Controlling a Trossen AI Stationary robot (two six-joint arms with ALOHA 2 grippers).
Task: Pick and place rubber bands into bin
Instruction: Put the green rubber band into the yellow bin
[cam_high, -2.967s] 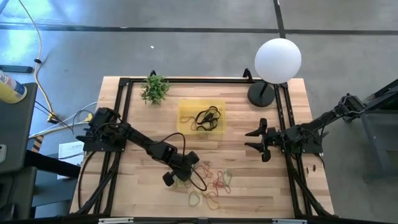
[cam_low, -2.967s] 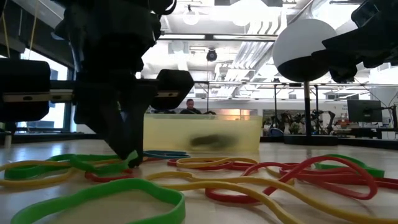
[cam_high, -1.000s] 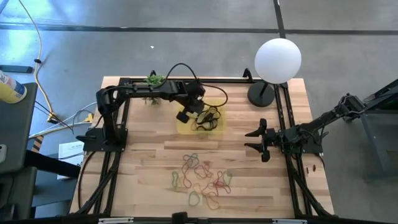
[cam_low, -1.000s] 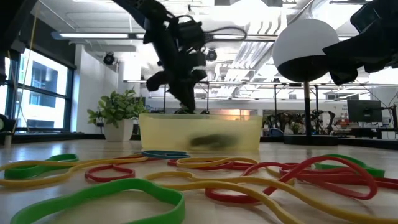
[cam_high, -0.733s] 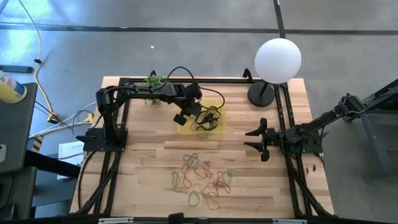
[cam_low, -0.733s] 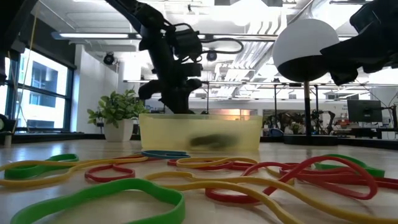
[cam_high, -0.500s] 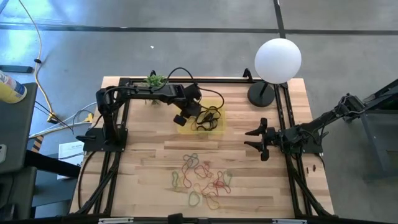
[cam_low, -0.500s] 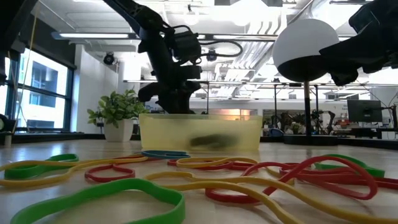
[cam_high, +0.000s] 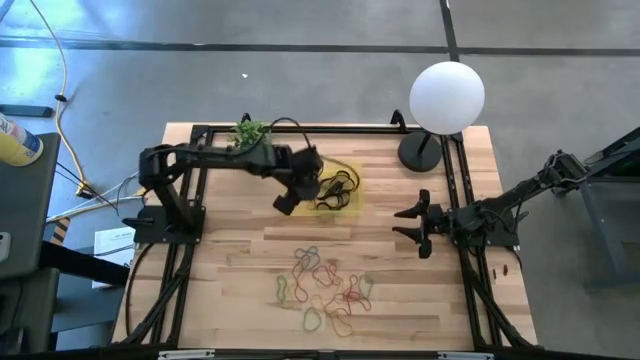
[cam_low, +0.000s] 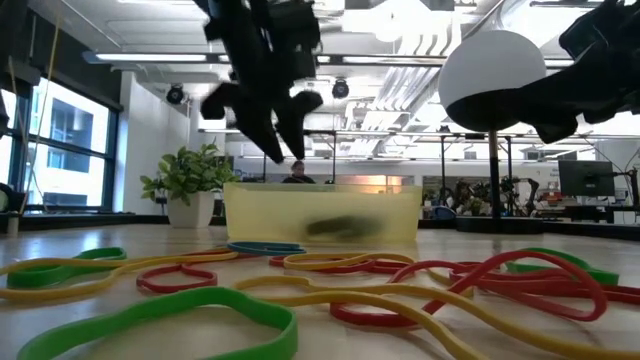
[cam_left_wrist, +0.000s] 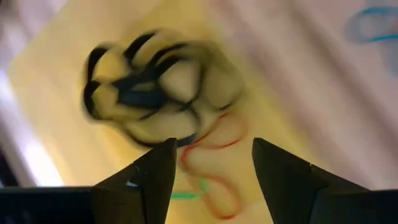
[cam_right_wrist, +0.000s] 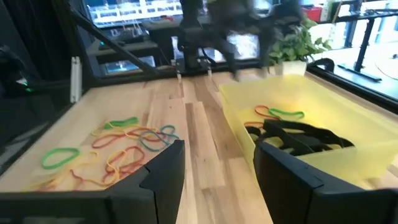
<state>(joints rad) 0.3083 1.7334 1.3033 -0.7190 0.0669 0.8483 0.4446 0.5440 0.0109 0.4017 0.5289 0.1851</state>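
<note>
High view: the left gripper (cam_high: 287, 200) hangs over the left edge of the bin (cam_high: 343, 206), at the back centre of the table (cam_high: 240, 260). Its finger spread cannot be read here. A dark tangle of rubber bands (cam_high: 333, 186) lies in the bin. A loose pile of coloured rubber bands (cam_high: 325, 290) lies on the front half of the table, well apart from the bin. The right gripper (cam_high: 410, 226) waits at the table's right side.

Low view: the left gripper (cam_low: 268, 106) sits above the bin (cam_low: 322, 213), fingers spread and empty. Many bands (cam_low: 300, 280) fill the foreground.

Left wrist view: both fingers (cam_left_wrist: 146, 177) stand apart, nothing between them; black, red and green bands lie below. Motion blur hides detail.

Right wrist view: fingers (cam_right_wrist: 165, 171) apart, empty.

Judgement: a small share is binned; most bands remain.
</note>
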